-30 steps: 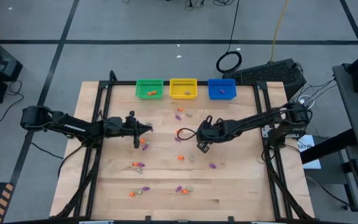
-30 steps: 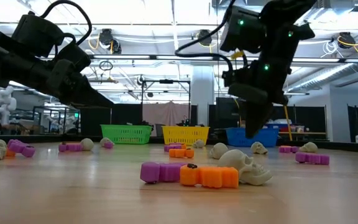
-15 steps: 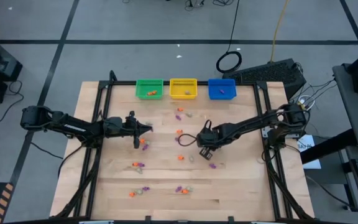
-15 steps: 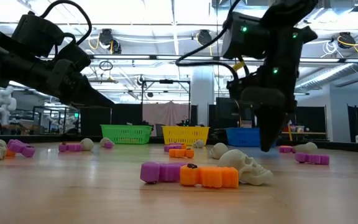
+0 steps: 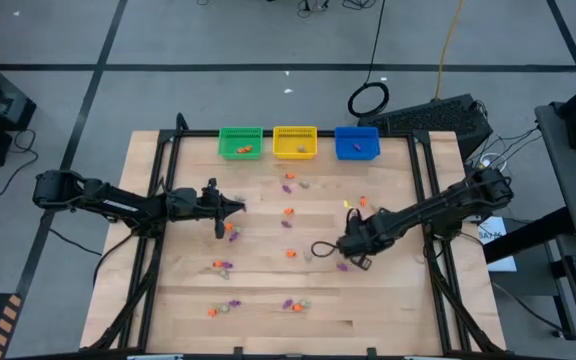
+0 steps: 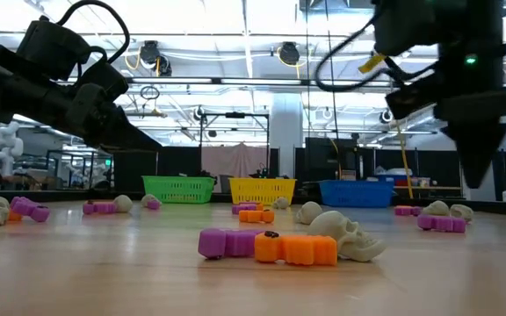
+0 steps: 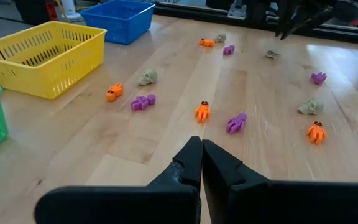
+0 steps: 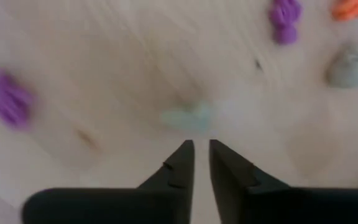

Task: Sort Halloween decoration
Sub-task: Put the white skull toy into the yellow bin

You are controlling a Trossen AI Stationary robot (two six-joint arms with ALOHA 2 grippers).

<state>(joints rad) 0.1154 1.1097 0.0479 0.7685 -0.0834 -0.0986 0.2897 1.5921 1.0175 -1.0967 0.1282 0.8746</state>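
Note:
The Halloween decoration lies scattered on the wooden table [image 5: 388, 300]: orange [image 5: 290, 254], purple [image 5: 343, 267] and pale [image 5: 308, 256] trinkets. In the low view a purple [image 6: 227, 243], an orange [image 6: 297, 249] and a skull piece [image 6: 351, 235] lie up front. My right gripper [image 5: 356, 260] points down above the table's right half, clear of it [image 6: 477, 175]. Its fingertips [image 8: 202, 149] stand slightly apart with nothing between them, and a blurred pale trinket [image 8: 191, 118] lies beyond them. My left gripper [image 5: 238, 207] waits shut over the left half [image 7: 201, 146].
A green basket [image 5: 240, 142], a yellow basket [image 5: 295, 142] and a blue basket [image 5: 357, 142] stand in a row at the table's far edge, each with a few pieces inside. Black frame rails [image 5: 423, 200] run along the table's sides. More trinkets lie near the front edge [image 5: 293, 303].
My right gripper has swung toward the table's right edge and a little toward the near edge, staying above the table and tipping steeper downward. A pale skull on the table has moved to the right; the other trinkets lie where they were.

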